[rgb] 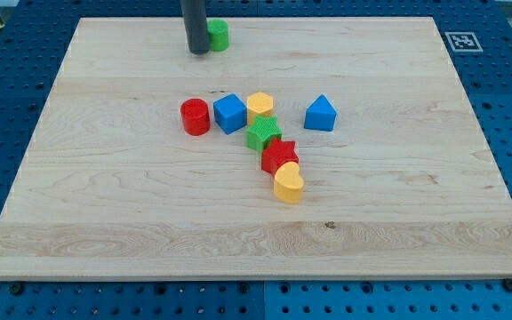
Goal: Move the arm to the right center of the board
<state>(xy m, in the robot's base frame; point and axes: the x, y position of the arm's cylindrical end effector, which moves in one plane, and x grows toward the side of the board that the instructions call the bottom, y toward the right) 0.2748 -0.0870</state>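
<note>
Tip (198,52) is parked near the view's top edge of the wooden tabletop (105,196), a bit left of middle. Worth saying up front: there's no claw on this arm at all, only a plain dark rod, so nothing opens or closes and it has hold of nothing.

Just right of the rod, touching it or nearly so, is a small green block (218,35). I can make out its shape, a cylinder, though the rod hides part of it.

Lower down is the main bunch: red cylinder (195,116), blue cube (229,113), and a yellow block (260,106) that looks hexagonal. From there a tight chain runs toward the view's bottom: a green star-ish block (263,134), a red star (279,156) and a yellow heart (288,186). A blue block (321,113) with a peaked top stands apart on the right of the cluster.

The goal spot, the middle of the view's right edge, looks bare, and the tip is well away from it, so I'd call the move not yet made.

How I'd run it: that green block is right in the way of a straight sideways start, so I'd come off toward the view's bottom a touch first. Then sweep right, staying above the blue peaked block, and only drop to mid-height once past it. A straight diagonal would probably clip that blue one.
</note>
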